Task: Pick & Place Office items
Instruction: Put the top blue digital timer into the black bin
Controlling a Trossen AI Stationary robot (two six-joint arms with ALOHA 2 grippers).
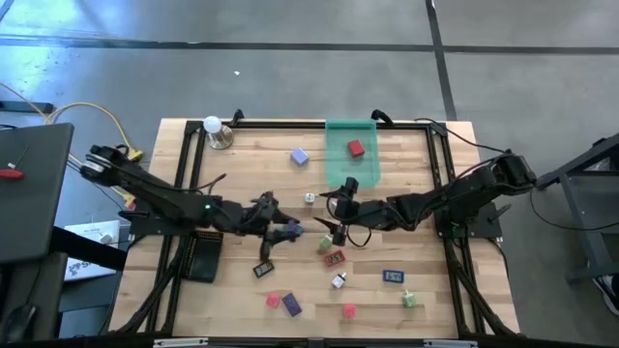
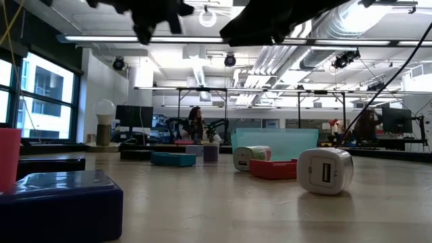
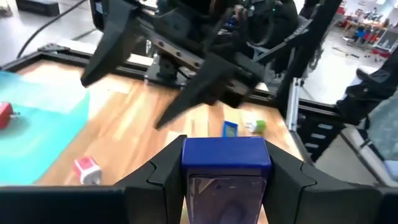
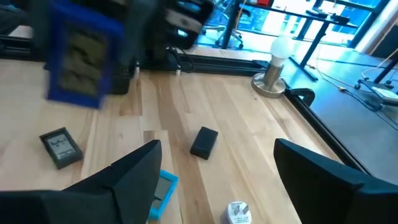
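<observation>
left claw (image 1: 288, 232): raised mid-table, clamped on its load | right claw (image 1: 337, 215): facing it, fingers spread

My blue block (image 3: 226, 165) runs off the left wrist view's bottom edge. Motion-blurred in the right wrist view. Small bench pieces overhead unreadable.

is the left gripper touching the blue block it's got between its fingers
Touching. In the left wrist view the blue block sits clamped in the left gripper, both dark fingers pressed against its sides with no gap showing.
</observation>
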